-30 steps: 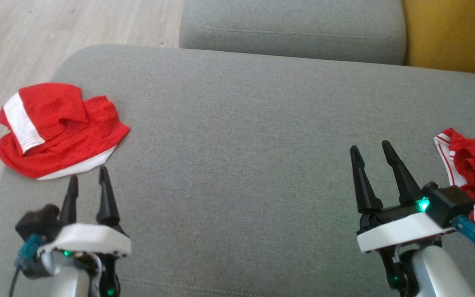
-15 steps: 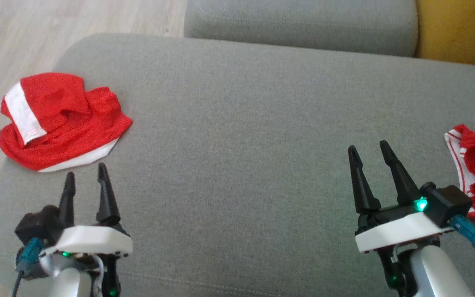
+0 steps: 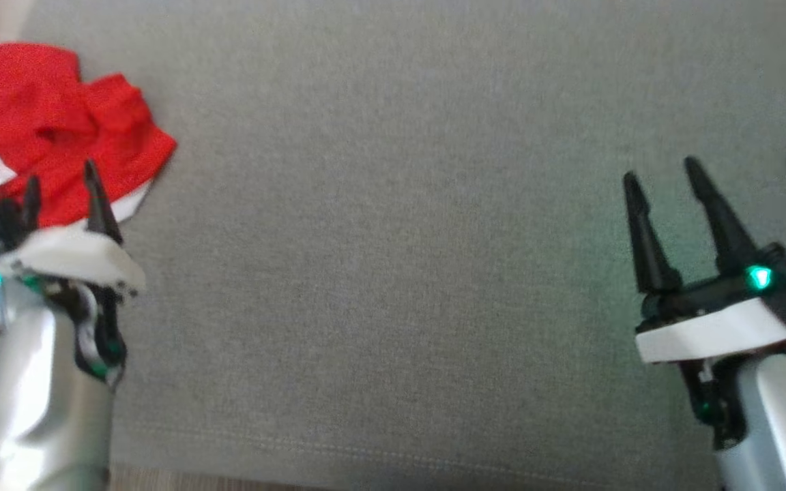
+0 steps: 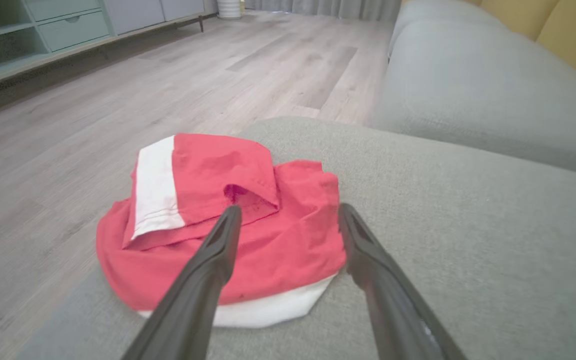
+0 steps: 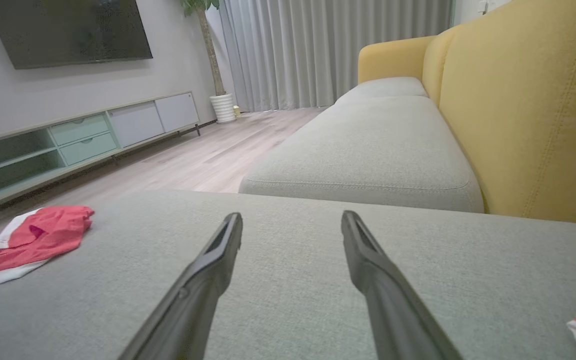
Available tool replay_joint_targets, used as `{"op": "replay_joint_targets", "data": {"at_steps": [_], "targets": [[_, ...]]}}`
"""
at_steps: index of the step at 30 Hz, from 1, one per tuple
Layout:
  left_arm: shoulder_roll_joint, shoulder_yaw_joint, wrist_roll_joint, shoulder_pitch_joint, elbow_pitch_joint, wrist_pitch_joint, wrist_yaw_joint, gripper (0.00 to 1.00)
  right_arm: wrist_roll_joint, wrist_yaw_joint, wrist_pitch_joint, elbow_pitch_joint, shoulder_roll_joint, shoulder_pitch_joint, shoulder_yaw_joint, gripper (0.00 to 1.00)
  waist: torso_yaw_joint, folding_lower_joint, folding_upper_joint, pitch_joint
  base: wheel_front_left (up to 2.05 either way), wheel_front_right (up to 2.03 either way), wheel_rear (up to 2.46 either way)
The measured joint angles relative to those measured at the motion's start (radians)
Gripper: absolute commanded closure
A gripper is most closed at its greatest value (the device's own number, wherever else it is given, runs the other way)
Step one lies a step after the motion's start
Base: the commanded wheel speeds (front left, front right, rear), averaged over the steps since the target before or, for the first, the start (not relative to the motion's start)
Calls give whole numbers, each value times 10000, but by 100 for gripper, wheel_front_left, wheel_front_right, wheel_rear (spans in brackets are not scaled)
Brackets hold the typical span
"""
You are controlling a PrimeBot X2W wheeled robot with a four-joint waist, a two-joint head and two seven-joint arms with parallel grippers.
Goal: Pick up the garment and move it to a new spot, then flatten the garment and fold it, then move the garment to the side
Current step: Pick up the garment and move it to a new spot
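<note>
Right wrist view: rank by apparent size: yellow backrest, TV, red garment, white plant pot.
1. yellow backrest
2. TV
3. red garment, nearer the camera than the TV, so this holds for looks only
4. white plant pot

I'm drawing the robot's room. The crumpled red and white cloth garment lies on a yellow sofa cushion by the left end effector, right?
Wrong colour. In the left wrist view the crumpled red and white cloth garment lies on a grey fabric sofa cushion, not a yellow one, by the left end effector. The yellow part is the sofa's padded backrest.
</note>
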Motion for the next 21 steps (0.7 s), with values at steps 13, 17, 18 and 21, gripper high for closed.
{"op": "replay_joint_targets", "data": {"at_steps": [13, 17, 18, 21], "targets": [[1164, -274, 100, -3895, 4046, 2614, -445, 0, 0, 0, 203, -844, -558, -531, -123, 0, -309, 2, 0, 1965, 0, 0, 0], [1375, -420, 286, -4335, 4719, 3064, -616, 0, 0, 0, 203, -888, -573, -533, -121, 0, -381, 1, 0, 2164, 0, 0, 0], [1432, -447, 288, -4515, 4913, 3196, -667, 0, 0, 0, 203, -897, -585, -534, -121, 0, -403, 1, 0, 2208, 0, 0, 0], [1528, -577, 332, -4999, 5417, 3578, -719, 0, 0, 0, 203, -909, -617, -551, -125, 0, -450, 1, 0, 2282, 0, 0, 0]]}}
